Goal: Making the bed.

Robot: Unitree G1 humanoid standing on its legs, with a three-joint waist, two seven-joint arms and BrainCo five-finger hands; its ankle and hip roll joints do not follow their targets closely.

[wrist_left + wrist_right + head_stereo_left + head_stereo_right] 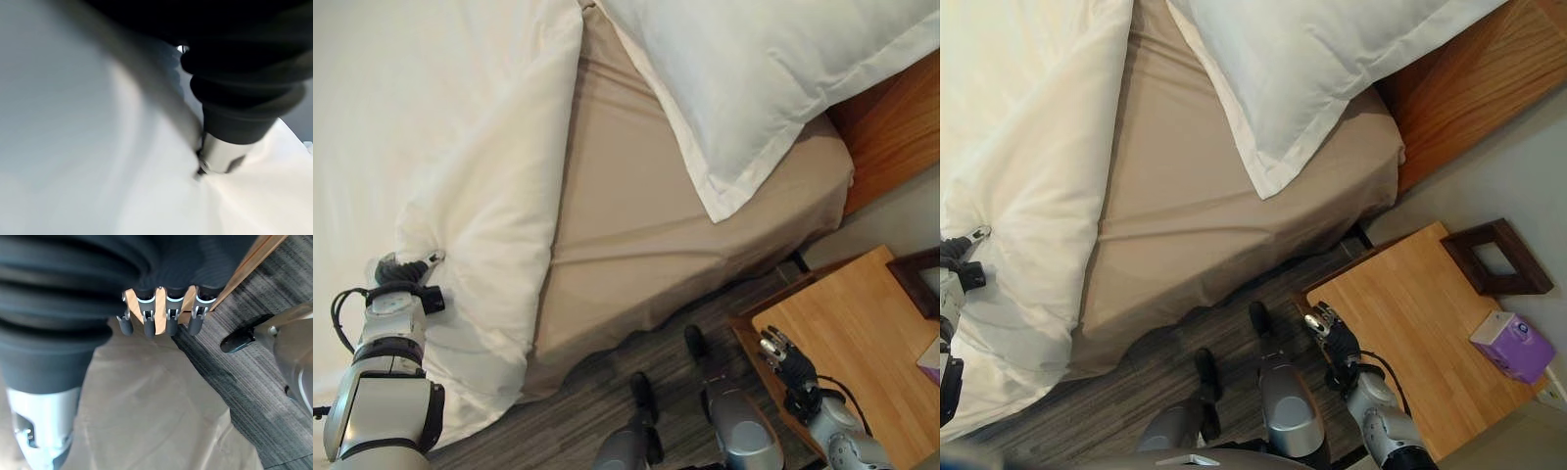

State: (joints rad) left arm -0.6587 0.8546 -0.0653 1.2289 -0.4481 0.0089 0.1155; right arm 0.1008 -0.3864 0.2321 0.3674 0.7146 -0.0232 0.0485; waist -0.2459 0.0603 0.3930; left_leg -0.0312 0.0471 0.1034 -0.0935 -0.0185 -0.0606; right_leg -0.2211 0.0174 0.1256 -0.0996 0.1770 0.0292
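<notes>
A white duvet covers the left part of the bed, its folded edge running down the middle and hanging over the bed's near side. My left hand is on top of the duvet, left of that edge, and the cloth bunches around it. In the left wrist view the thumb pinches into the puckered white cloth. A tan sheet lies bare to the right of the duvet. A white pillow rests at the head end. My right hand hangs open and holds nothing, low by the nightstand's corner, its fingers straight.
A wooden nightstand stands close to the right of my right hand, carrying a dark frame and a purple tissue box. A wooden headboard backs the pillow. Grey floor runs along the bed's near side.
</notes>
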